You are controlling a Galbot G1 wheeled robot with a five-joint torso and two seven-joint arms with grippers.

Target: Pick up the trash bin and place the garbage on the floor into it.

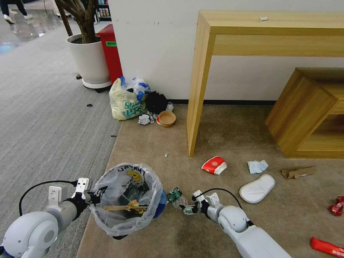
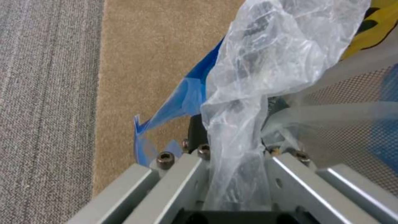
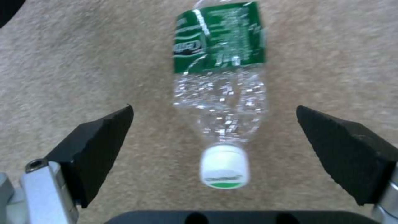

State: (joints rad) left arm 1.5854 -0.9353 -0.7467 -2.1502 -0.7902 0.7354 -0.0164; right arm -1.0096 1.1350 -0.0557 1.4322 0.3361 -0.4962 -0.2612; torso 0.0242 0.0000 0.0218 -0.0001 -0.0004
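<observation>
Crinkly clear bottle [image 3: 219, 93] (green label) lies between right hand's [image 3: 215, 146] spread pads; left hand [image 2: 232, 174] pinches bin's [image 1: 126, 200] plastic liner.

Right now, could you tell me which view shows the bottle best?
The right wrist view: the bottle lies whole on the carpet between the open right hand's fingers, cap nearest. The head view shows it small beside the bin.

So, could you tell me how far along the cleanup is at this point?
Done: the left gripper holds the trash bin by its lined rim, and a wooden stick lies inside. In hand: the right gripper is open around a crushed green-label bottle beside the bin. Left on the floor: a red wrapper, a white slipper and a cardboard scrap.
</observation>
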